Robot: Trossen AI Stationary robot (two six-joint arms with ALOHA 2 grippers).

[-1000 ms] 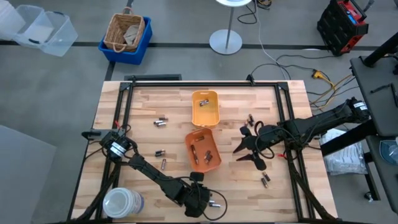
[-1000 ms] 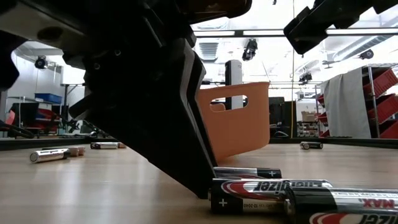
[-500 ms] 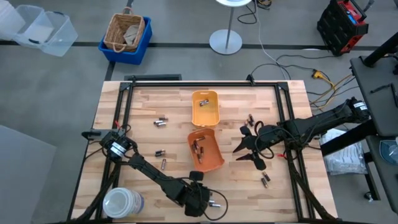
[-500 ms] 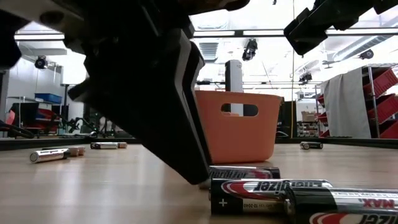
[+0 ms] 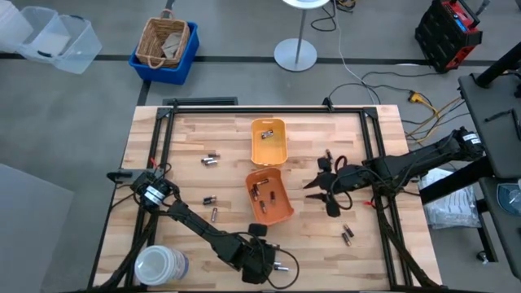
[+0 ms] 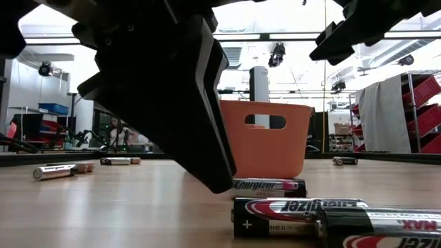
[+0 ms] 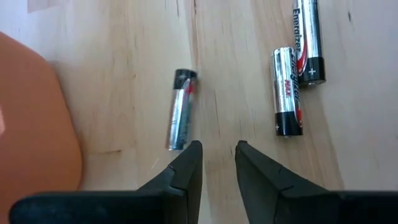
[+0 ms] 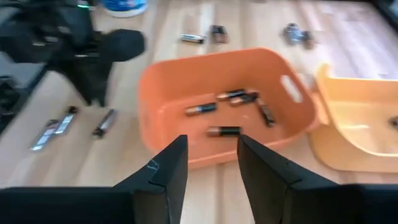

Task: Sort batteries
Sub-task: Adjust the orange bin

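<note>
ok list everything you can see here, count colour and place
orange tray: one, orange, table centre, holding several batteries
yellow-orange tray: one, just behind the orange tray, at least one battery inside
loose batteries: silver with dark ends, scattered on the wood; three near the left gripper, a pair near the right front
table: one, light wood, black frame
wicker basket: one, tan, in a blue bin on the floor
clear bins: at least two, floor, far left
left gripper: dark, table's front edge, fingers slightly apart
right gripper: dark, open, right of the orange tray
</note>
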